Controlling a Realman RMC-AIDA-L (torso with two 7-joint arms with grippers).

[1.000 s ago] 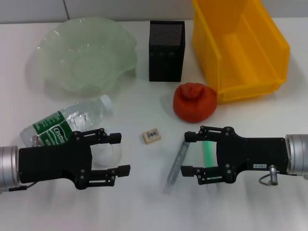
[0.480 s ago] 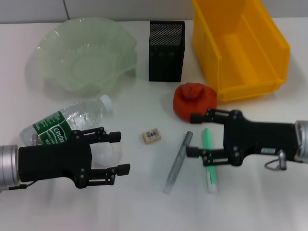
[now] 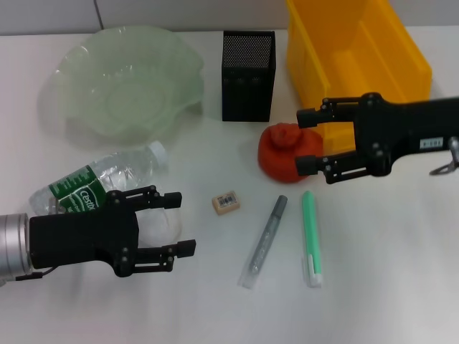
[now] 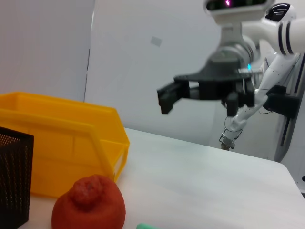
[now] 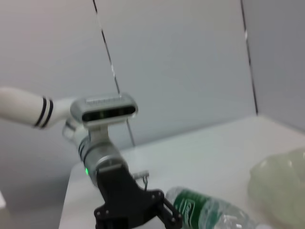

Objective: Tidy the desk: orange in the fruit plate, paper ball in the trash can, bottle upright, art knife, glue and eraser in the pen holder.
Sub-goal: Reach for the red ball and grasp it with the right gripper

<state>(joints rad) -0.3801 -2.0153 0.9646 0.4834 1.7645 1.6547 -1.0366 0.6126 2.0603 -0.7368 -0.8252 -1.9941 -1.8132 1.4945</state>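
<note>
The orange (image 3: 282,152) lies in front of the yellow trash bin (image 3: 401,72). My right gripper (image 3: 303,140) is open, its fingers either side of the orange's right part in the head view, but high above the table. My left gripper (image 3: 181,222) is open over the whitish paper ball (image 3: 159,223). The bottle (image 3: 100,179) lies on its side beside it. The eraser (image 3: 226,202), grey art knife (image 3: 265,241) and green glue stick (image 3: 310,236) lie on the table. The black mesh pen holder (image 3: 248,75) and the green glass fruit plate (image 3: 86,64) stand at the back.
The left wrist view shows the orange (image 4: 89,202), the bin (image 4: 62,143), the pen holder (image 4: 13,176) and the right gripper (image 4: 200,90) farther off. The right wrist view shows the left gripper (image 5: 138,210), the bottle (image 5: 209,210) and the plate (image 5: 281,186).
My right gripper has moved from over the glue stick and art knife back toward the orange, staying open. The glue stick and knife lie uncovered. The left arm has barely moved.
</note>
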